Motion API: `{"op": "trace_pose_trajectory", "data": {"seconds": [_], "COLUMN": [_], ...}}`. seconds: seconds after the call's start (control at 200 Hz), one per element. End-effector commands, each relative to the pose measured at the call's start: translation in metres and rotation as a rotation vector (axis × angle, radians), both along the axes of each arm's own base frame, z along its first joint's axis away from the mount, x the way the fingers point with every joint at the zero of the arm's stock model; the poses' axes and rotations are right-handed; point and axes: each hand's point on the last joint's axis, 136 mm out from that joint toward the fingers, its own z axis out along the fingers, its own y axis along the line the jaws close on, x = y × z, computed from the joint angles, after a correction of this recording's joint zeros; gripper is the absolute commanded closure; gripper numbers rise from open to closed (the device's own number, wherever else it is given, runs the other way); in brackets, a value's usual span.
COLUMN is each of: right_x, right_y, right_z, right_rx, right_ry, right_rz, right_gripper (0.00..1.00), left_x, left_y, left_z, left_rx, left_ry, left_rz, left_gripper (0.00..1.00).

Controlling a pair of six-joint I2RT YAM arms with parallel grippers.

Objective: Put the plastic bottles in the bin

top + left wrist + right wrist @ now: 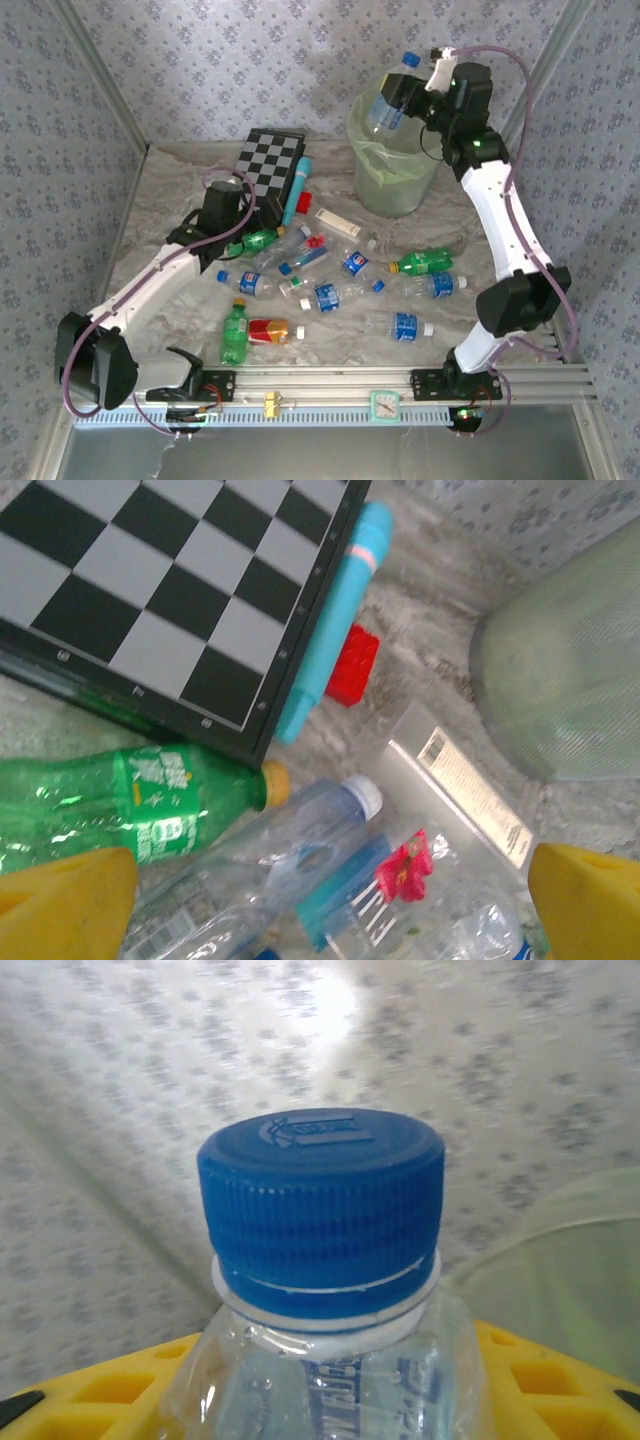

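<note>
We see the right gripper clamped on a clear bottle with a ribbed blue cap, above the rim of the translucent pale-green bin by the far right corner of the marbled table. The left gripper hangs wide open and empty over loose bottles mid-table. A green bottle lies just beside the checkerboard, with a cyan tube and red block along the board's edge.

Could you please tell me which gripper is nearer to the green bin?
Right. The right gripper holds a blue-capped bottle just above the rim of the bin; the left gripper hangs over the bottles beside the checkerboard, far from it.
</note>
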Motion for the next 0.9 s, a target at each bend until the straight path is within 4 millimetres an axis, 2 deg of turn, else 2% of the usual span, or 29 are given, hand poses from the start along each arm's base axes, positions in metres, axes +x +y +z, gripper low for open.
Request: {"op": "trace_pose_trajectory", "data": {"seconds": [0.0, 0.115, 0.265, 0.39, 0.51, 0.74, 0.815, 0.895], "right_x": [0.03, 0.047, 0.065, 0.071, 0.072, 0.076, 0.077, 0.078], "right_y": [-0.032, -0.044, -0.053, -0.046, -0.035, -0.026, -0.026, -0.027], "right_z": [-0.041, -0.068, -0.117, -0.162, -0.191, -0.218, -0.217, -0.209], "right_rx": [-0.132, -0.21, -0.292, -0.348, -0.409, -0.447, -0.447, -0.448], "right_ry": [0.104, 0.176, 0.32, 0.458, 0.533, 0.59, 0.591, 0.576], "right_rz": [-0.181, -0.245, -0.297, -0.269, -0.248, -0.233, -0.233, -0.235], "right_gripper": [0.49, 0.49, 0.49, 0.48, 0.47, 0.43, 0.37, 0.24], "left_x": [-0.004, -0.005, -0.005, -0.003, -0.002, -0.002, -0.003, -0.004], "left_y": [0.003, 0.005, 0.007, 0.008, 0.009, 0.011, 0.012, 0.013], "left_z": [0.003, 0.005, 0.005, 0.003, 0.001, -0.001, -0.001, 0.0], "left_rx": [-0.013, 0.001, 0.017, 0.021, 0.022, 0.029, 0.03, 0.031], "left_ry": [0.008, -0.006, -0.012, -0.007, 0.0, 0.007, 0.01, 0.009], "left_rz": [0.02, 0.015, 0.008, 0.02, 0.026, 0.03, 0.032, 0.029], "left_gripper": [0.0, 0.0, 0.0, 0.0, 0.0, 0.0, 0.0, 0.0]}}
